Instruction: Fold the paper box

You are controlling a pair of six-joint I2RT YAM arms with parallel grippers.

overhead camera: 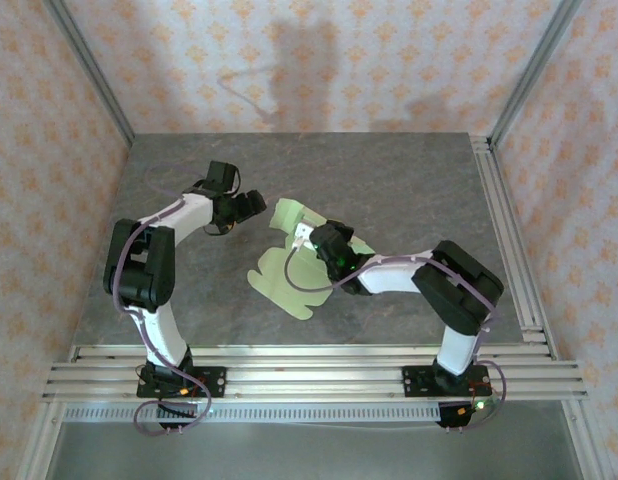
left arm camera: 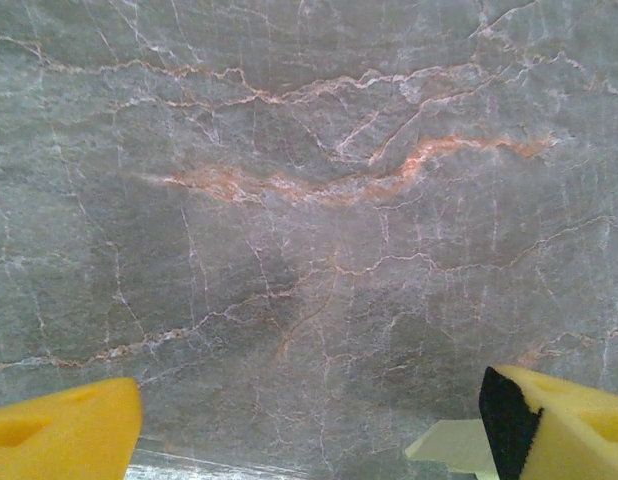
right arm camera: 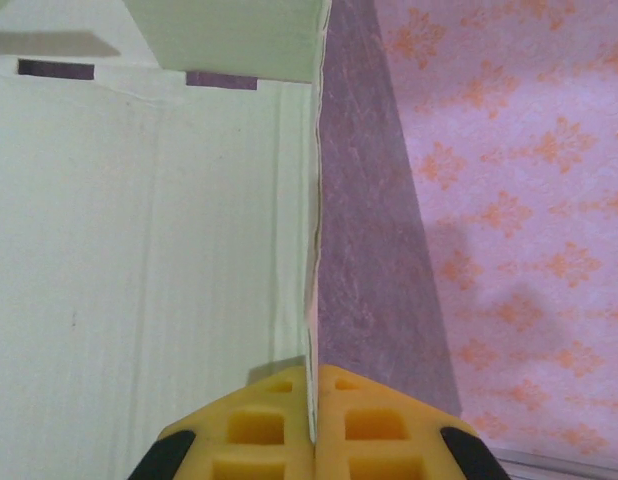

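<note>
The grey veined tabletop (overhead camera: 389,180) is walled on three sides by pink patterned wallpaper (overhead camera: 319,60), with aluminium rails (overhead camera: 309,365) along the near edge where both bases are bolted. Nothing stands between either arm and the sheet.

The left arm rises from its base, bends back at the elbow and reaches forward and inward, so the left gripper (overhead camera: 244,207) hangs over bare table to the left of the paper box (overhead camera: 289,275). In the left wrist view its yellow fingers (left arm camera: 59,435) are spread wide with only the stone surface (left arm camera: 309,200) between them. A pale green corner of the paper box (left arm camera: 444,442) pokes in just beside the right-hand finger; whether it touches the finger cannot be told.

The paper box lies near the table's middle as a flat die-cut sheet with rounded tabs, one flap lifted at its far end.

The right arm folds at its elbow and stretches leftward, low over the sheet, putting the right gripper (overhead camera: 314,238) at its raised far edge. In the right wrist view the yellow fingers (right arm camera: 279,430) are pressed together, pinching the thin edge of a panel of the paper box (right arm camera: 139,250) that stands on edge. Two dark slots (right arm camera: 221,80) mark the fold at the top. Table (right arm camera: 359,250) and wallpaper (right arm camera: 519,200) lie to the right.
</note>
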